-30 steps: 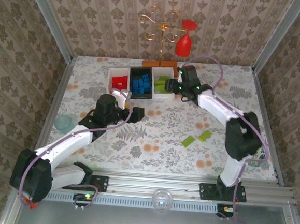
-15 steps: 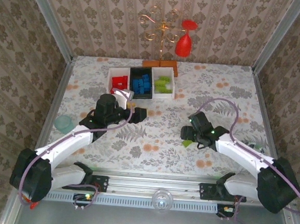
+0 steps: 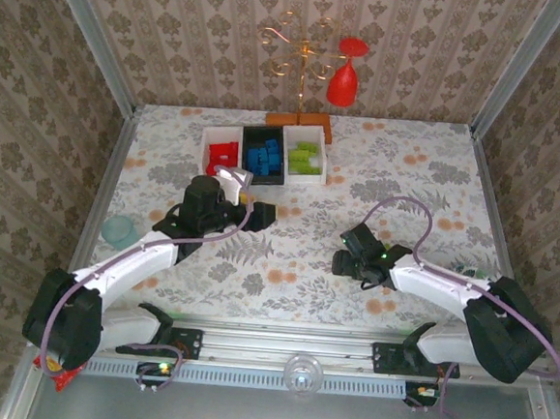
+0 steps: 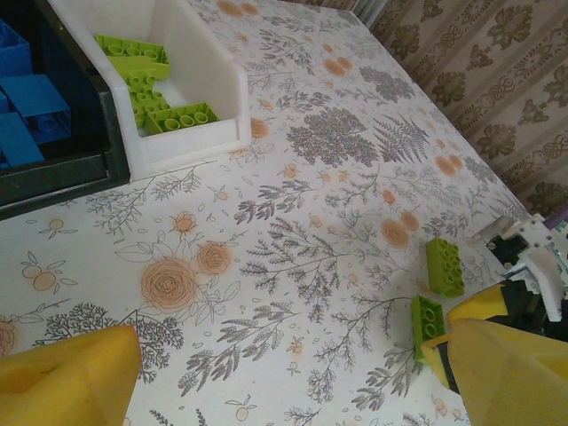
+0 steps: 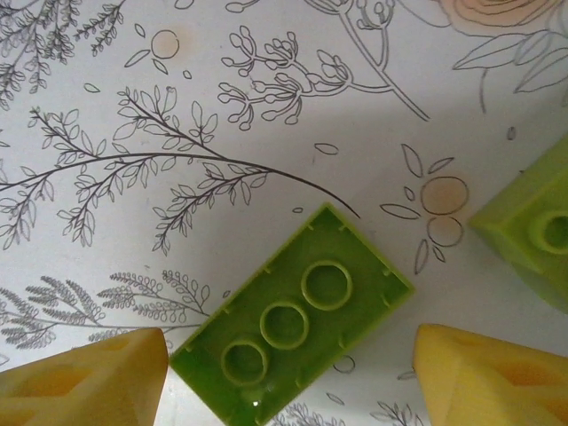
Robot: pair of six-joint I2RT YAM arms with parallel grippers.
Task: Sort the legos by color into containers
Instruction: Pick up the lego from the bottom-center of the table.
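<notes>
Nearest me, the right gripper [image 5: 288,366] stands spread around a lime green lego [image 5: 293,315] lying hollow side up on the flowered table [image 5: 177,89], a second green lego [image 5: 532,231] just beside. Further in, the left gripper [image 4: 284,364] hangs wide apart. Beyond it, the containers [image 3: 263,181] hold sorted legos [image 3: 263,158].

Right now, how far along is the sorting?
Done: red bricks lie in the left bin, blue bricks in the black bin, green bricks in the right bin. In hand: the right fingers stand open astride a green brick on the table, not gripping yet. Left: that brick and a second green one beside it.
</notes>
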